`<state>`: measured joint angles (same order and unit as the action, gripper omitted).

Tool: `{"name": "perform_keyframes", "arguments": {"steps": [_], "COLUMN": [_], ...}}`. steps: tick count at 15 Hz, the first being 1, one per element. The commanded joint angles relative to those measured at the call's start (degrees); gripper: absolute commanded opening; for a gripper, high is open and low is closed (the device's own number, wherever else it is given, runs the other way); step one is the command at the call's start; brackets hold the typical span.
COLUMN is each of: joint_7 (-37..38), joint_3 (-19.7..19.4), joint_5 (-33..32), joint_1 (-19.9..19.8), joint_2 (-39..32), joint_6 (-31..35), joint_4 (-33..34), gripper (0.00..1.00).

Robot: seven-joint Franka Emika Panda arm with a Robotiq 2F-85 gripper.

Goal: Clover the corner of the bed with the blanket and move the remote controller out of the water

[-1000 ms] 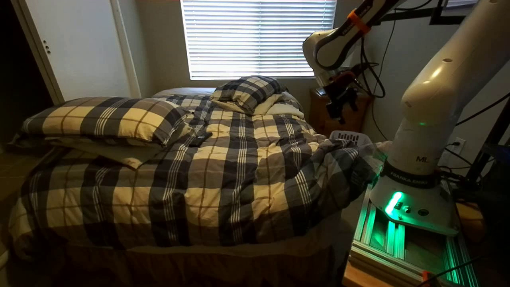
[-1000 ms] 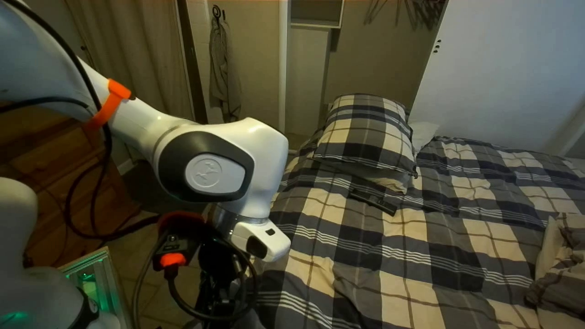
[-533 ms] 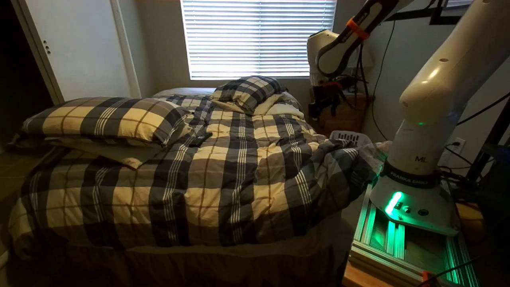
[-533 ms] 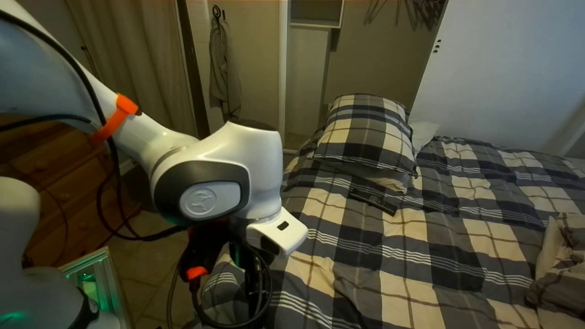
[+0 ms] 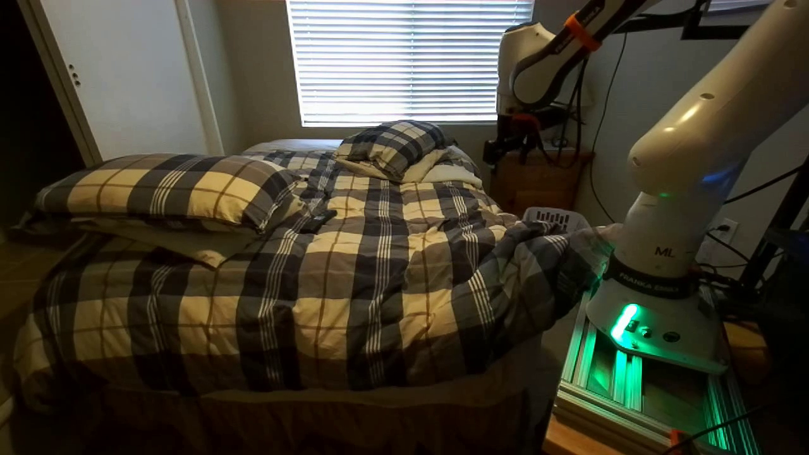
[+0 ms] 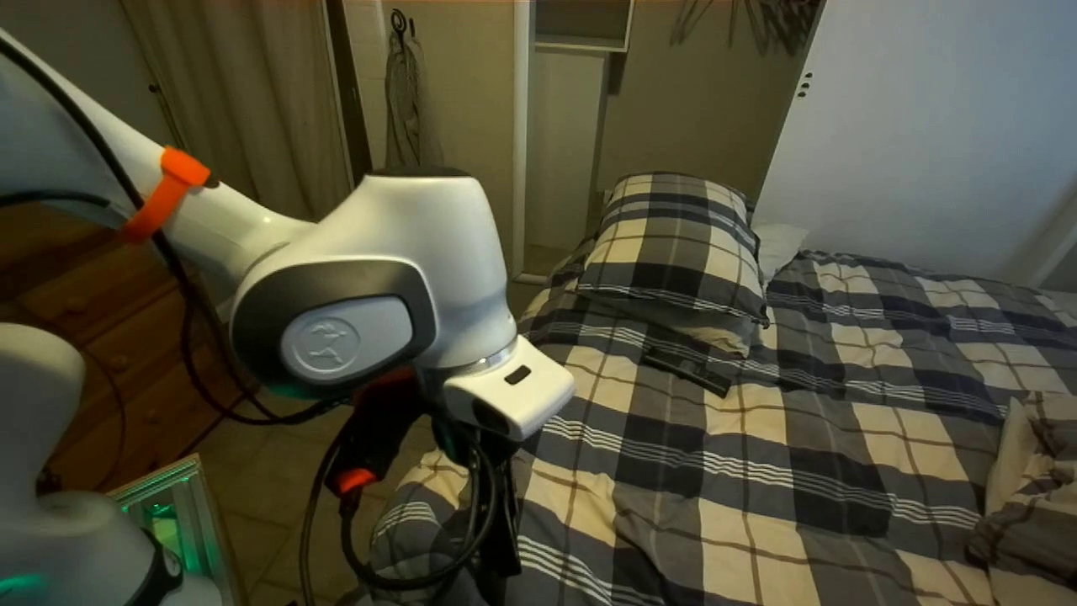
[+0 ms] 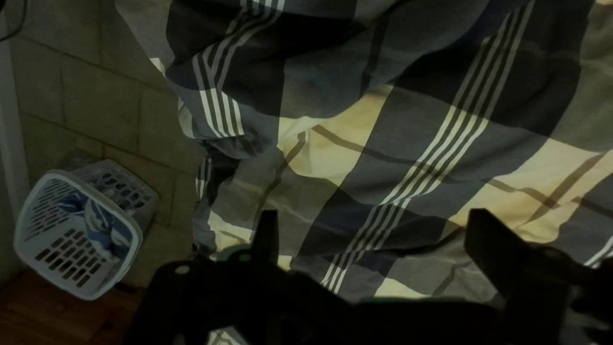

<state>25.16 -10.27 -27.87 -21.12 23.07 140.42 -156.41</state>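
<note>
Blanket [image 5: 385, 253]: rumpled plaid; I get it in both exterior views.
Gripper [image 7: 373, 215]: mine, fingers wide apart, up above the blanket near its edge.
Remote [image 6: 688, 371]: black, lying flat on the blanket, well in from the edge by my arm [image 6: 446, 244].
Bed corner [image 5: 521, 373]: dim; blanket draped over its top, side showing below.
Pillows [image 6: 673, 244]: piled on the blanket.
Basket [image 7: 98, 193]: beside the blanket, lower down, cloth [image 7: 103, 227] inside.
</note>
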Motion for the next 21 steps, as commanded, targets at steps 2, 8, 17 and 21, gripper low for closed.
{"name": "perform_keyframes", "arguments": {"steps": [2, 8, 17, 21], "joint_7": [2.44, 2.24, 1.58, 1.58], "joint_3": [3.71, 4.88, 5.38, 5.39], "joint_5": [1.72, 2.93, 2.84, 2.84], "joint_1": [-3.08, -3.92, -4.17, -4.17], "joint_2": [10.40, 15.62, 14.54, 14.54], "joint_6": [-5.89, -8.50, -8.06, -8.05], "joint_4": [-1.95, -1.28, -0.19, -0.19], "gripper": [1.00, 1.00, 1.00, 1.00]}}
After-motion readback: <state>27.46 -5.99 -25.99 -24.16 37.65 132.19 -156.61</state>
